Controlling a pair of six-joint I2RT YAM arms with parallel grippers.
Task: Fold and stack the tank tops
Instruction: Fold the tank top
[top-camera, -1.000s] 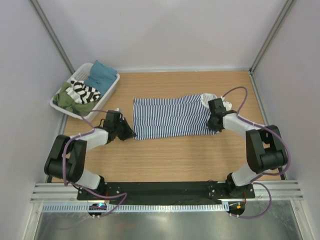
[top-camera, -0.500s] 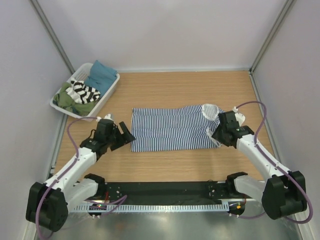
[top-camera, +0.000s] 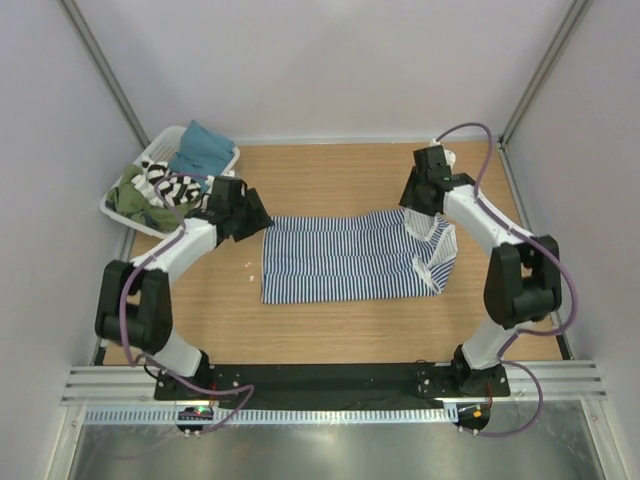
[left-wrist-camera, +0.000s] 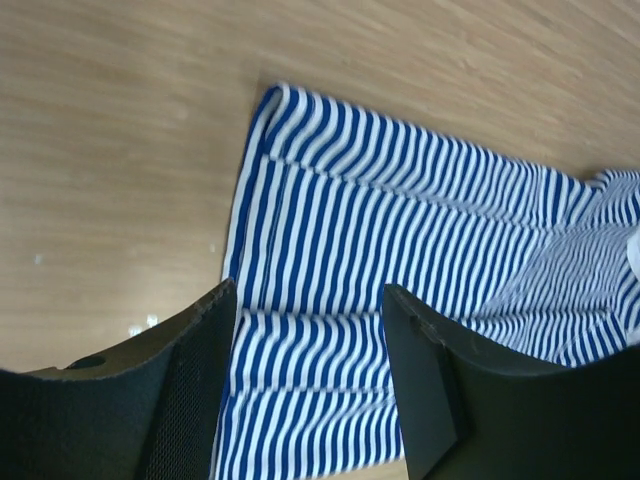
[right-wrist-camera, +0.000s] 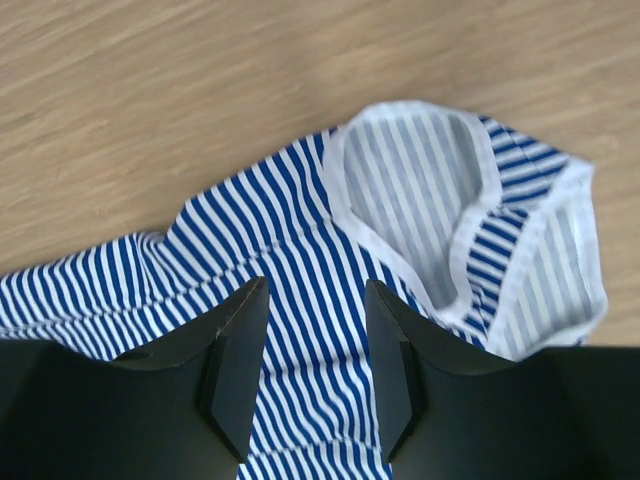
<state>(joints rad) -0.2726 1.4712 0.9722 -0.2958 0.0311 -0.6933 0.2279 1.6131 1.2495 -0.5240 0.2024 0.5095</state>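
While the navy-and-white tank top (top-camera: 350, 257) lies flat on the wooden table (top-camera: 330, 320), it sits just to the right of the white basket (top-camera: 150, 152), lengthwise, with its hem end nearer the basket and its white-trimmed neckline and straps at the end away from it. One strap end looks turned over there. The black-and-white tank top (top-camera: 170, 184) is bunched inside the basket, between a teal cloth (top-camera: 203, 147) and a green cloth (top-camera: 130, 200). The left gripper (top-camera: 256, 222) hovers between the basket and the hem corner, jaws parted about halfway and holding nothing. The right gripper (top-camera: 413, 205) hangs over the neckline end, far from the basket, its jaws moderately apart and empty.
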